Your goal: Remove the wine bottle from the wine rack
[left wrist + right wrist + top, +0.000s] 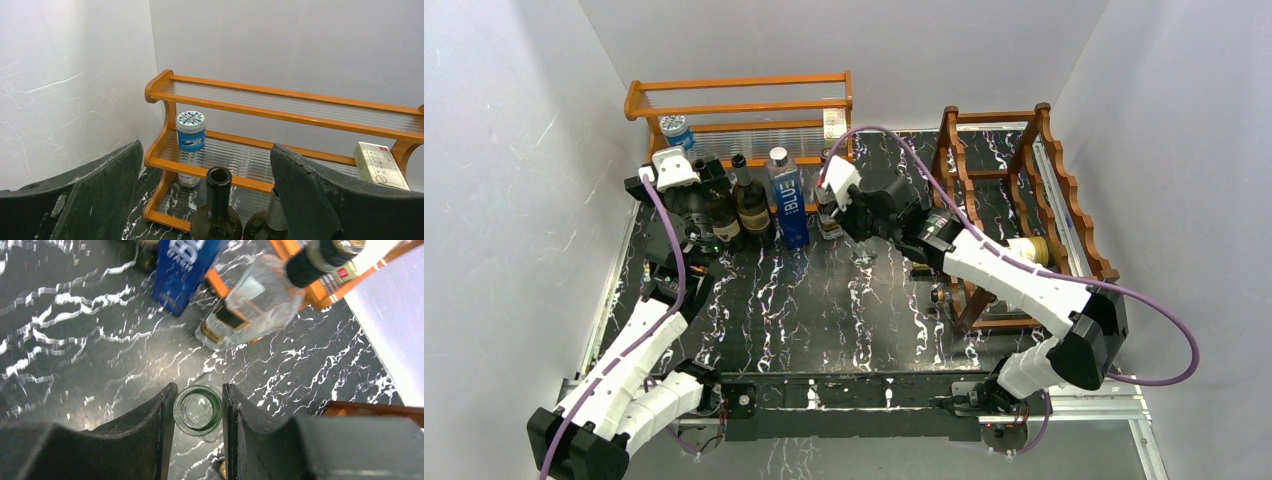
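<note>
One legible label [790, 200]: "BLUE", probably, beside wine bottle [198, 412].

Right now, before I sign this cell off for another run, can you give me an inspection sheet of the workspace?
Surface: black marbled table, no spills seen.
Job's things: dark wine rack at right, a pale bottle lying in it; green bottle upright, away from the rack.
Clutter: orange shelf holding a jar and a white box; dark bottles, blue bottle and clear bottle in front.
Hands: left hand open over the dark bottles; right hand closed on the green bottle's neck.
Cables: purple cable on each arm.
Surroundings: white walls, nothing else seen.
</note>
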Robot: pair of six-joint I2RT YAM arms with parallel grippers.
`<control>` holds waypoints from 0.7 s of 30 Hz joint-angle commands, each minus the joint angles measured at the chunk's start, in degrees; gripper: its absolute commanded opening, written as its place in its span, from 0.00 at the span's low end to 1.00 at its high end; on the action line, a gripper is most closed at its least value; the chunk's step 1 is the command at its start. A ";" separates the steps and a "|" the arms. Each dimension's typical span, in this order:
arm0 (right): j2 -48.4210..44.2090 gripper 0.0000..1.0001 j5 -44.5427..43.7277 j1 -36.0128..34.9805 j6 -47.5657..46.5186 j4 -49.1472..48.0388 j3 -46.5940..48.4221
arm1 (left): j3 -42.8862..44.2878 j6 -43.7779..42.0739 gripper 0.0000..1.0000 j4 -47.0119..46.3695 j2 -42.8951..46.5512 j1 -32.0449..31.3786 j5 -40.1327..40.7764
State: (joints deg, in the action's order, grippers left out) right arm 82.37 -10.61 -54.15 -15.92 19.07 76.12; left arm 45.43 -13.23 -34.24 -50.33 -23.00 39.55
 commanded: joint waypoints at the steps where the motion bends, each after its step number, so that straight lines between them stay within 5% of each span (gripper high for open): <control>1: -3.40 0.00 0.75 4.56 8.93 -12.92 2.55 | 0.59 0.61 0.98 -1.96 0.32 -0.11 -0.53; 21: 2.13 0.00 6.22 15.03 17.18 -23.53 2.28 | 0.27 -0.42 0.98 -2.76 1.12 -0.12 -0.43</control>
State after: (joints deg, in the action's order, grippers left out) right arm 83.94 -5.89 -40.58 -0.16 6.26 76.12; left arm 45.43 -13.32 -34.26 -50.37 -23.00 39.53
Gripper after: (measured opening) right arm 0.446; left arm 0.981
